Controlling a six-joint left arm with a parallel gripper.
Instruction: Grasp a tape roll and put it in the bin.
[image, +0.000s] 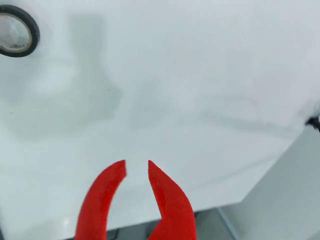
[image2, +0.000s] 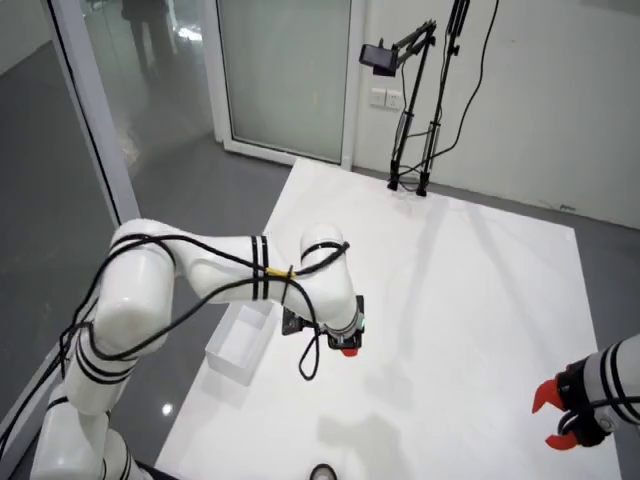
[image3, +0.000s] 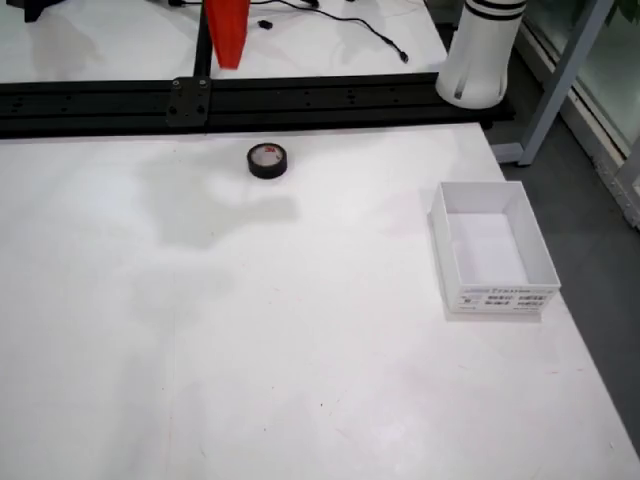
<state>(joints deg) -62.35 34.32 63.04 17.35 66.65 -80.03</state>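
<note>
Arm: white six-joint arm (image2: 200, 275) is being held bent over the white table (image2: 450, 330) in the high room view, wrist pointing down, red gripper (image2: 346, 349) hanging above the surface. Gripper: in the view that rides on the gripper, the two red fingers (image: 170, 200) are being held narrowly apart, nothing between them.

Black tape roll (image3: 267, 160): is lying flat, hole facing up, near the table's far edge in the table view; no long axis can be told. It is well apart from the white bin (image3: 493, 248), which is sitting open near the right edge.

In the gripper view, the roll (image: 17, 31) is being cut off at upper left; the bin is not being shown there.
</note>
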